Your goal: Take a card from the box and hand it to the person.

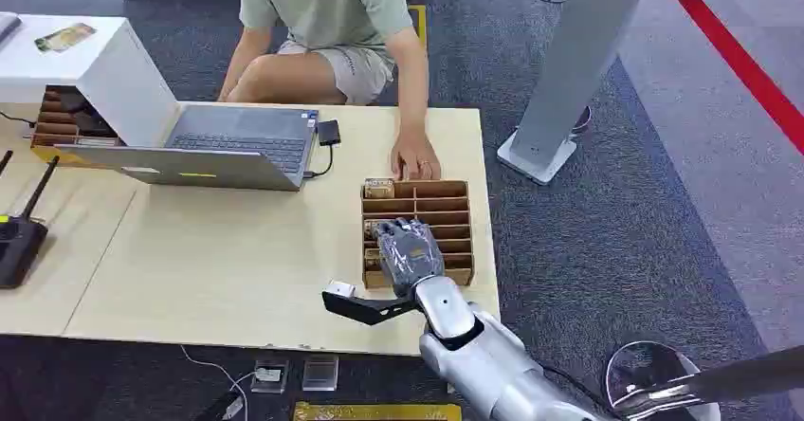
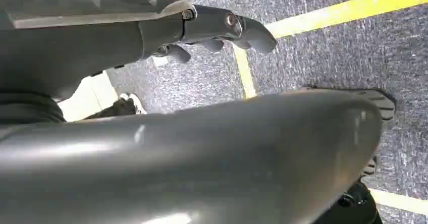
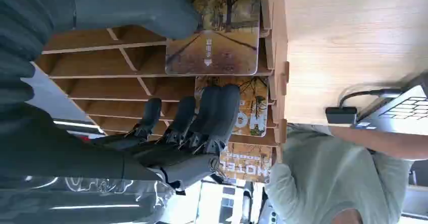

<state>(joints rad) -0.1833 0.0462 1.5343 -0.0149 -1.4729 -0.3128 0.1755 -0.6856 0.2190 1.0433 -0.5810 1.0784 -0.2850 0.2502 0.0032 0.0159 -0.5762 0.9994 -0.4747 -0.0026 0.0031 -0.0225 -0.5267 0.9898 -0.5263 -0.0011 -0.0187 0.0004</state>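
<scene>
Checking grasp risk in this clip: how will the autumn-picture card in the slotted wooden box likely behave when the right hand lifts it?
The card looks thin and flat with a printed, possibly glossy face, so probably light, fairly stiff and a bit slippery. It sits in a narrow slot of the box, so it may catch on a divider. The right hand is over the box; a thumb-and-finger pinch seems safest.

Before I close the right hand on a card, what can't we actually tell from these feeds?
- Head view: right hand covers the box slots beneath it; grasp hidden.
- Right wrist view: fingers overlap a card; contact unclear.
- Left wrist view: left hand hangs over carpet, the arm blocking most.
</scene>
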